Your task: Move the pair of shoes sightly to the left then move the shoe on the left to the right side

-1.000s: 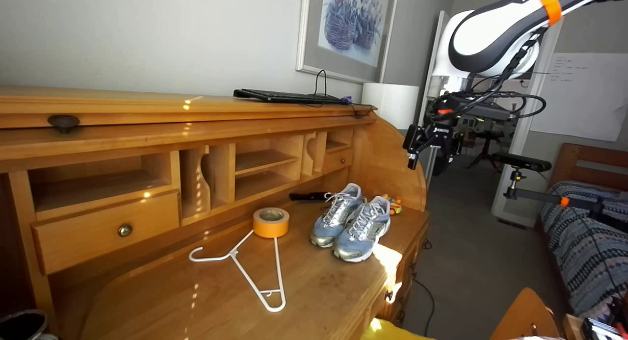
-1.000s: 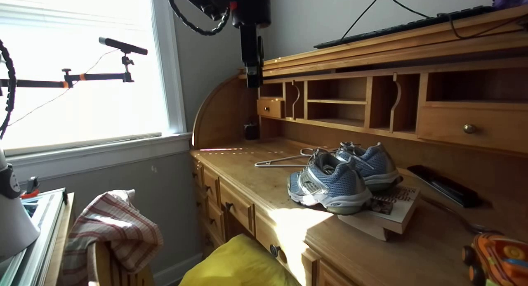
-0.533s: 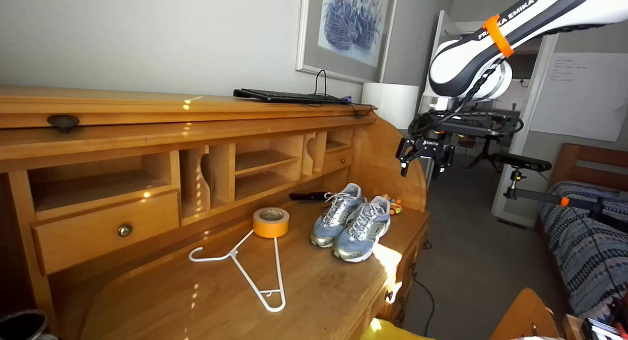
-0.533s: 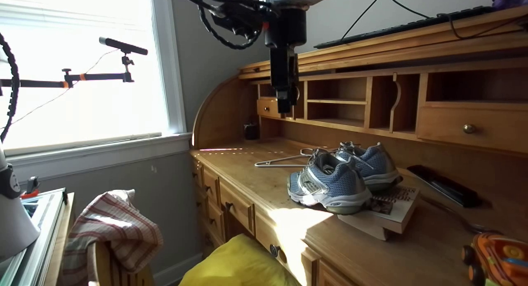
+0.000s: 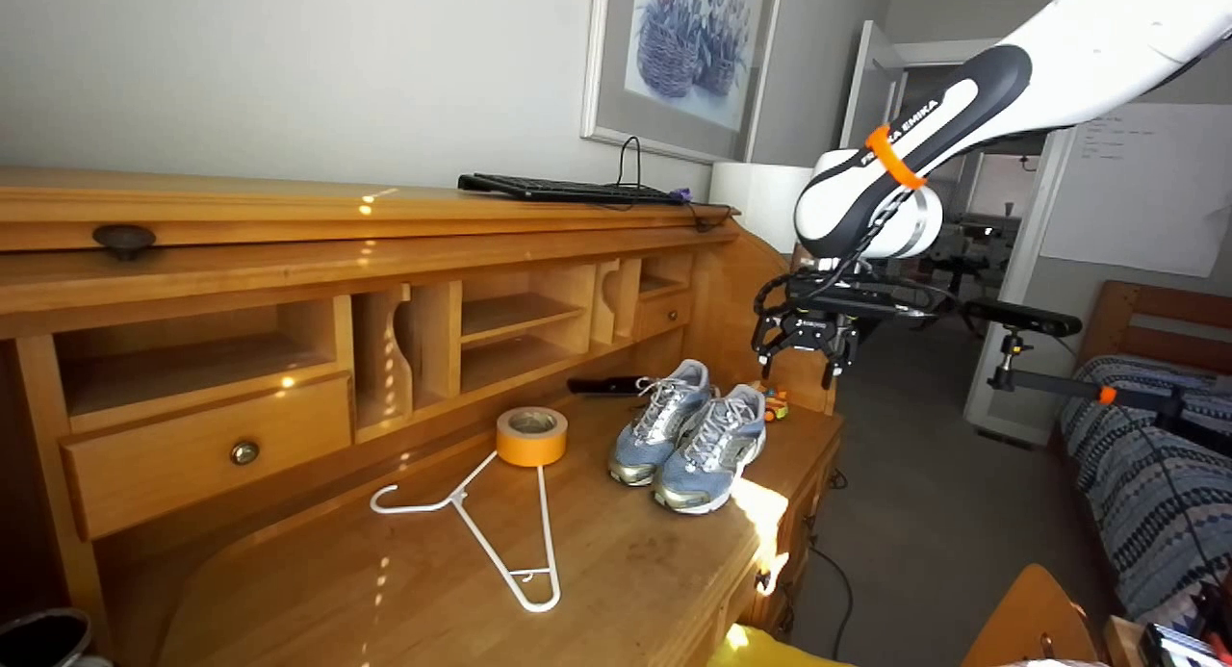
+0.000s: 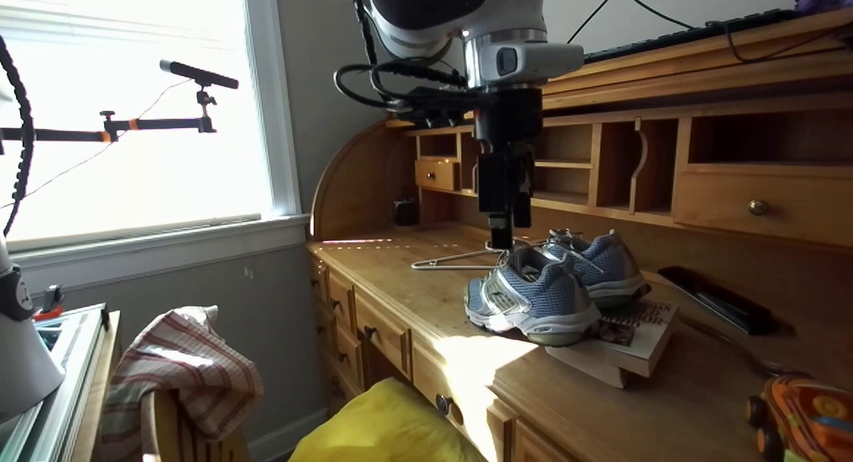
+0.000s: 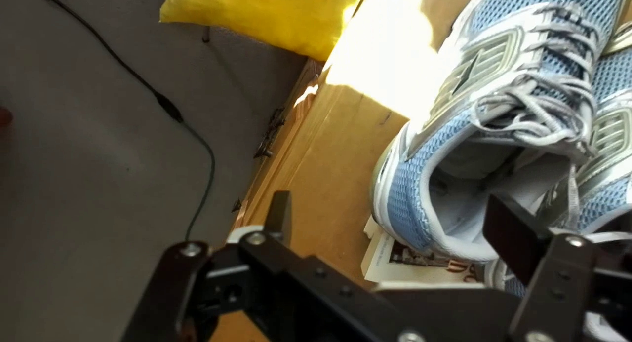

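gripper (image 7: 392, 218) hangs nr the heel end of the pair of shoes (image 5: 695, 446), tips pointing down, fingers (image 7: 513, 233) spread wide w/ a big gap btwn them. wrist view: 1 fingertip overlaps the opening of the front shoe (image 6: 533, 295), i.e. the 1 nr the edge of the desk (image 5: 635, 600); the other is over bare desktop nr that edge. can't tell exact ht or if tips touch the shoe.

shoes are grey + lt blue w/ pale laces, both upright, side by side on the desk, close tog., toes twd the white hanger (image 5: 550, 537). back shoe (image 6: 596, 265) is farther in from the edge. heel ends are over a book (image 6: 650, 335); can't tell if both rest on it. bright sun patch (image 6: 480, 362) on the desk edge just beside the front shoe.

also on desk: white hanger lies flat, orange tape roll (image 5: 531, 448) at 1 corner of it (on top or just in front, can't tell), long black obj (image 5: 606, 386) nr the desk's back, orange toy (image 6: 816, 415) w/ wheels well apart from the shoes, past the heel end. keyboard (image 5: 568, 188) up on the desk's top. yellow fabric (image 6: 386, 429) below the edge.
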Robot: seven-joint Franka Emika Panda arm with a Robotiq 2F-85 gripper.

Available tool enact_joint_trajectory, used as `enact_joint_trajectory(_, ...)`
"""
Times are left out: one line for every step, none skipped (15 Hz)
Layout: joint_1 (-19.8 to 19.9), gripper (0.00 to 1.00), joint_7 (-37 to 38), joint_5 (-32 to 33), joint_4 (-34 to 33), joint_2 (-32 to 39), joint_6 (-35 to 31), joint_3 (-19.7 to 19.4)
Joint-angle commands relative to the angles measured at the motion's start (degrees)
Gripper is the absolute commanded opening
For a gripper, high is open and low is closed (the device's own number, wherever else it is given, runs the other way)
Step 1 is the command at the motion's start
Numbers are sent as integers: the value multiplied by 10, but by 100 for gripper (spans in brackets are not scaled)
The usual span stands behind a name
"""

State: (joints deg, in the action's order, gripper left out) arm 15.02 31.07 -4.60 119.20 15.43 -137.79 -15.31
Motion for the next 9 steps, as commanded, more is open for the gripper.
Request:
enact_joint_trajectory(-4,100,27,-35,-39,62,-31,-7)
enact_joint_trajectory(-2,100,23,-45,-45,72,-33,-4)
enact_joint_trajectory(-2,100,21,-54,-52,83,-37,-3)
enact_joint_trajectory(0,100,17,-65,-58,93,-36,-1)
enact_joint_trajectory(2,100,14,-77,-65,101,-35,2)
enact_joint_trajectory(4,100,11,-87,-71,110,-34,5)
enact_joint_trajectory(4,100,10,-97,-77,118,-36,6)
enact_joint_trajectory(3,100,11,-101,-84,127,-36,6)
enact_joint_trajectory(3,100,11,-106,-90,135,-36,7)
